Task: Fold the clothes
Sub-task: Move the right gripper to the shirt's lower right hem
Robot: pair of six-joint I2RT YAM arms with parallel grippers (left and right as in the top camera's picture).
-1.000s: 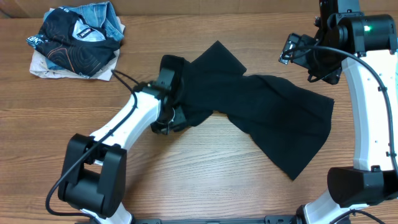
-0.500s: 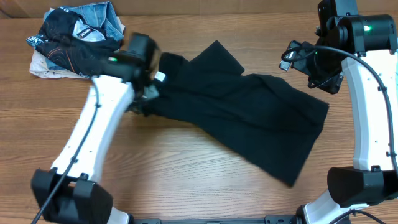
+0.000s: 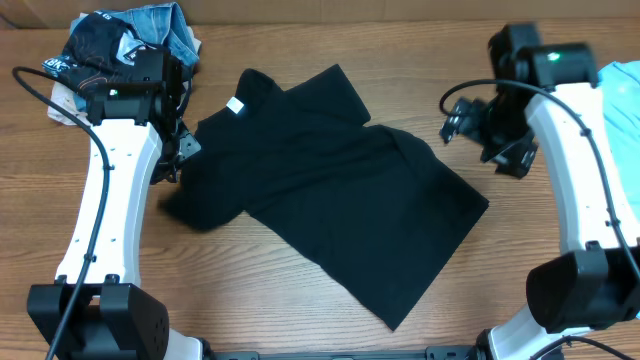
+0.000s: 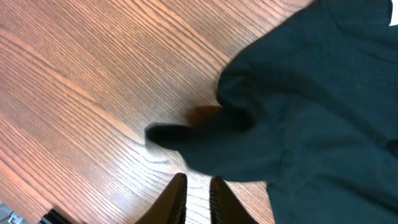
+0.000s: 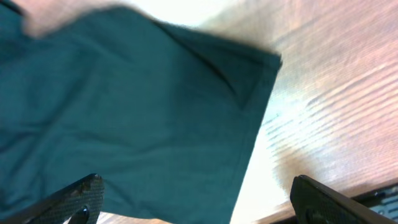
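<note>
The large black shirt point(image 3: 330, 190) lies spread diagonally across the table, its white neck label point(image 3: 233, 105) at the upper left. My left gripper point(image 3: 172, 160) is at the shirt's left edge. In the left wrist view its fingers point(image 4: 198, 186) are nearly together with only bare wood between them, and a shirt sleeve point(image 4: 298, 106) lies just ahead. My right gripper point(image 3: 497, 140) hovers beyond the shirt's right corner. Its fingers point(image 5: 196, 196) are wide open over the shirt's hem point(image 5: 124, 106), holding nothing. A light blue T-shirt point(image 3: 625, 90) shows at the right edge.
A heap of dark and denim clothes point(image 3: 120, 55) lies at the back left corner, close behind my left arm. The wooden table point(image 3: 300, 310) runs bare along the front.
My left arm swung from the middle to the back left, dragging the collar end with it, so the shirt now lies flatter. My right gripper shifted slightly down and left.
</note>
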